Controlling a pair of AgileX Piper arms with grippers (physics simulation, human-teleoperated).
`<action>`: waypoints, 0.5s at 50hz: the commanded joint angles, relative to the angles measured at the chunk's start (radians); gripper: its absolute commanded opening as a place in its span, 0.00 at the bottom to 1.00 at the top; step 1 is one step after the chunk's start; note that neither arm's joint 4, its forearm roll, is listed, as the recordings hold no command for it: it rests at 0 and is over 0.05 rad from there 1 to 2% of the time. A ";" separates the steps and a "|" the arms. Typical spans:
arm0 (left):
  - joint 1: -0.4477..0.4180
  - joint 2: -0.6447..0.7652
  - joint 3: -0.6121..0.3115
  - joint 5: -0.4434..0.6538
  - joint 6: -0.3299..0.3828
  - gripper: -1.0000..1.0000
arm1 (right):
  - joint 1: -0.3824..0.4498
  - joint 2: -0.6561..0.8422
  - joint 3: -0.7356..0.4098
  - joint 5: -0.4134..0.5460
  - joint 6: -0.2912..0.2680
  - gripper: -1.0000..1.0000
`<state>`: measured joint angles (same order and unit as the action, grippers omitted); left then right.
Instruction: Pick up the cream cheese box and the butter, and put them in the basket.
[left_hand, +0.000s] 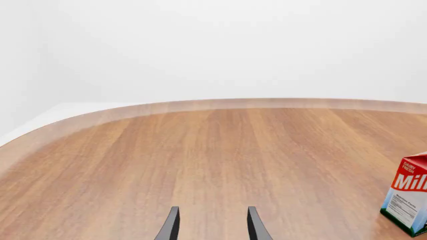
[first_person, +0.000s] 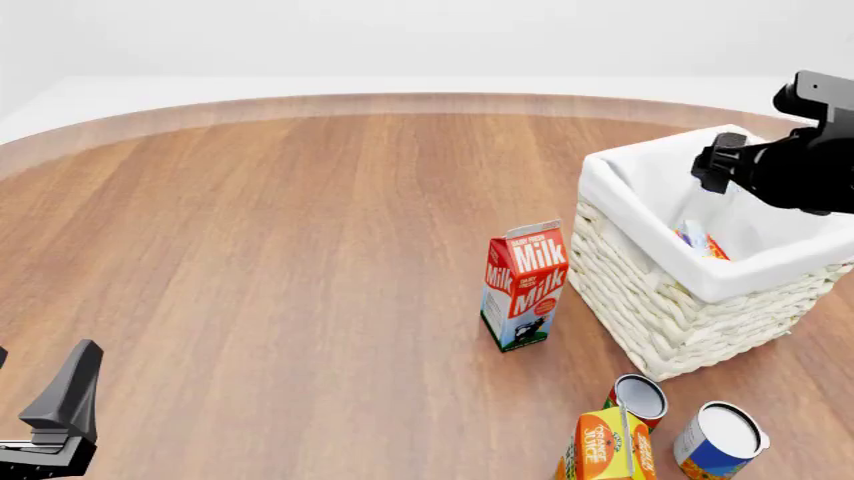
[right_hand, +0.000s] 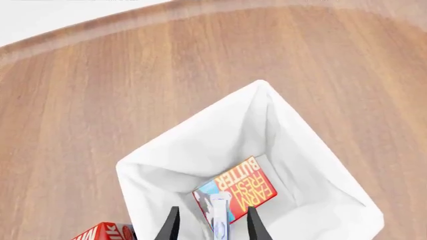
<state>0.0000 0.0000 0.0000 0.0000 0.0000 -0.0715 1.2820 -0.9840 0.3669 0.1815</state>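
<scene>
The basket (first_person: 641, 290) stands at the right of the table, its white cloth lining (right_hand: 200, 125) folded over the rim. Inside it the butter (right_hand: 243, 190) lies flat, lettering up, and shows as a red-orange corner (first_person: 710, 248) in the front view. The cream cheese box (right_hand: 218, 225) shows edge-on as a white and pale-blue sliver (first_person: 691, 232) over the butter's bluish end. My right gripper (right_hand: 213, 210) hangs open above the basket (first_person: 711, 170), its fingers clear of the box on either side. My left gripper (left_hand: 213, 209) is open and empty, low at the near left (first_person: 60, 410).
A red-and-white milk carton (first_person: 523, 285) stands just left of the basket, also seen in the left wrist view (left_hand: 408, 200). An orange juice carton (first_person: 607, 445) and two cans (first_person: 641, 397) (first_person: 721, 440) sit in front of the basket. The table's curved far edge (first_person: 400, 100) runs across the back.
</scene>
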 joint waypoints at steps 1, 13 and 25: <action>0.000 0.000 0.000 0.000 0.000 1.00 | 0.000 -0.002 0.000 -0.005 -0.003 1.00; 0.000 0.000 0.000 0.000 0.000 1.00 | 0.015 -0.046 -0.046 0.064 -0.012 1.00; 0.000 0.000 0.000 0.000 0.000 1.00 | 0.031 -0.101 -0.102 0.137 -0.029 1.00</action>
<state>0.0000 0.0000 0.0000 0.0000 0.0000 -0.0518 1.2205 -1.0381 0.4430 0.1634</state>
